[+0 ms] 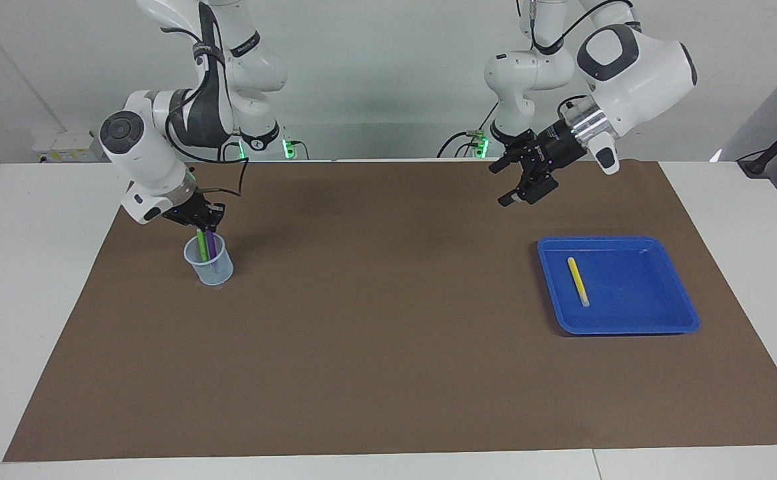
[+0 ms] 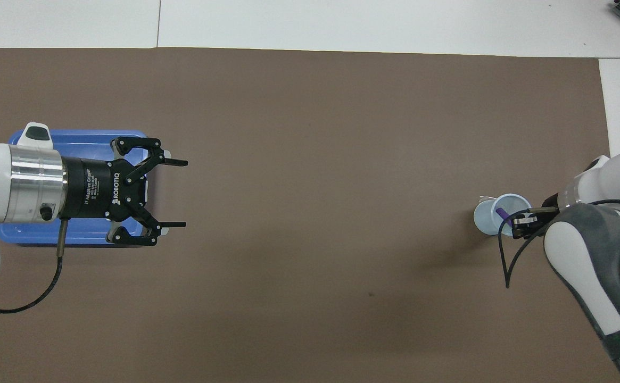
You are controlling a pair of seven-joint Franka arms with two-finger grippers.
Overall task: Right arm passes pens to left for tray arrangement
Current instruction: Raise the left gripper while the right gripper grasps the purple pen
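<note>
Grip check: right gripper (image 1: 203, 220) is pinched on the purple pen (image 1: 201, 245) standing in the cup (image 1: 209, 261) at 9 o'clock, so lift it straight up to clear the green pen toward the spread left gripper (image 1: 520, 187).

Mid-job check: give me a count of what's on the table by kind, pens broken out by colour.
Yellow pen: 1, lying in the tray
Green pen: 1, standing in the cup
Purple pen: 1, standing in the cup
Blue tray: 1
Pale cup: 1
Total: 5 things, 3 of them pens
</note>
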